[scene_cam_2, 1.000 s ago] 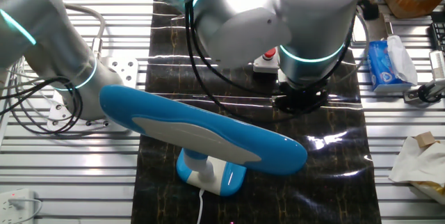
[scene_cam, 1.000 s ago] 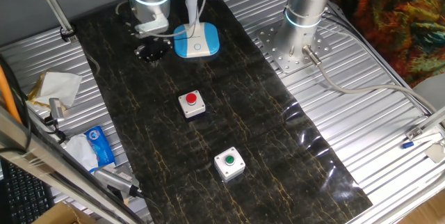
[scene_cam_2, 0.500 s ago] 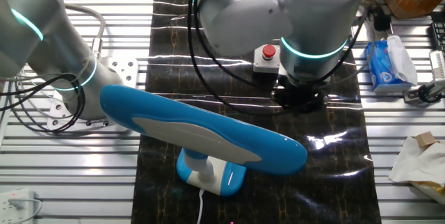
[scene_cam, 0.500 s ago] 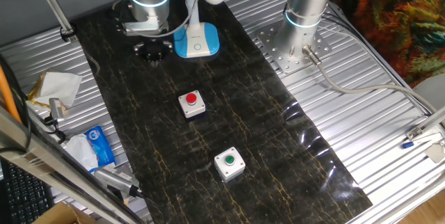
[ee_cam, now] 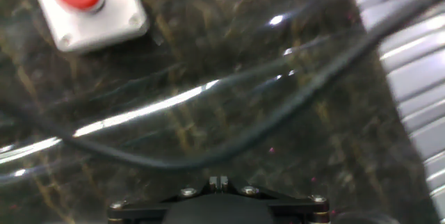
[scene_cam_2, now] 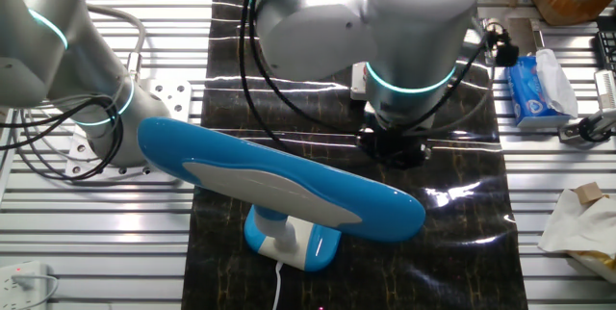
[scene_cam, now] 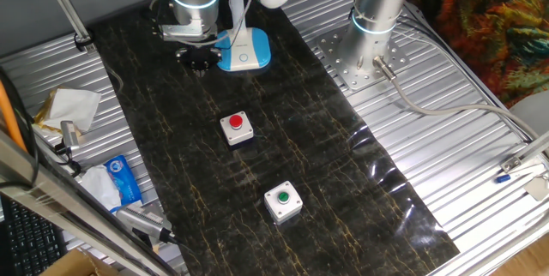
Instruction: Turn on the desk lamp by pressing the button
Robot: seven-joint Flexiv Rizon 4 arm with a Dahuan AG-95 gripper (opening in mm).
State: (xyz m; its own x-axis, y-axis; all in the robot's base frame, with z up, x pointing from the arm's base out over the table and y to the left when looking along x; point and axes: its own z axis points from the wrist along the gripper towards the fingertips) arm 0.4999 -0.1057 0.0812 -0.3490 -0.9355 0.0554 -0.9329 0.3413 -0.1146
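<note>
The gripper (scene_cam: pixel 196 60) is hanging low over the black marbled mat, just to the left of the desk lamp's base in one fixed view. Its fingers are closed; the hand view is giving their tips and a dark edge of the gripper body at the bottom.

Nearest to the camera in that fixed view, a grey square box with a green dome button (scene_cam: pixel 282 201) is sitting on the desk (scene_cam: pixel 446 165), and behind it a grey square box with a red dome button (scene_cam: pixel 237 127). Farther back, the small desk lamp with a rounded light-blue base and white top plate (scene_cam: pixel 243 51) is standing at the far end of the mat. The tiny round pale button (scene_cam: pixel 244 57) is lying on this plate, and nothing is touching it.

I judge that the task is only beginning: the lamp is giving no light, and the approach and the press are both remaining.

The mat is looking glossy, with thin golden veins. The desk is ribbed metal. The lamp's long blue head (scene_cam_2: pixel 279 177) is looking like smooth plastic.
</note>
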